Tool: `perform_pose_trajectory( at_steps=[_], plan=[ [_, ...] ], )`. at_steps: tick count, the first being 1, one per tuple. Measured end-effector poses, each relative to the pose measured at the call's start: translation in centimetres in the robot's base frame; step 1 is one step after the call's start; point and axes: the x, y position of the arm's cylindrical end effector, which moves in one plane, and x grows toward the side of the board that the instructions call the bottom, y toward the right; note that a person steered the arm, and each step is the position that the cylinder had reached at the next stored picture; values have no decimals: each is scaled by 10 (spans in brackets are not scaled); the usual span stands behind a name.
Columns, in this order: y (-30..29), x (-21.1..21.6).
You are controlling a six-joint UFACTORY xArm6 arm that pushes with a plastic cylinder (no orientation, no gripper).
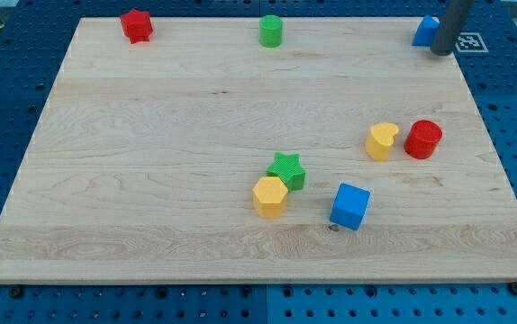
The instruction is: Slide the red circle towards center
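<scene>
Board (150, 180), red circle (422, 139), my tip (441, 52) apart.

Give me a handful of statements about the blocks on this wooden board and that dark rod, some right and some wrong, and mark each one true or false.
1. The red circle sits just to the view's right of the yellow heart. True.
2. My tip is pressing against the red circle. False: it is at the view's top right, beside the blue block, far from the circle.
3. The green star touches the yellow hexagon. True.
4. The blue cube lies at the view's top left. False: it is near the bottom, right of the hexagon.
5. The green cylinder stands at the board's top edge. True.
</scene>
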Motion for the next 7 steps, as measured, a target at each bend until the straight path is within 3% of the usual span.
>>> perform_pose_trajectory(
  at_steps=[1,3,7],
  plan=[
    [-49,39],
    [-81,55],
    [9,159]
  ],
)
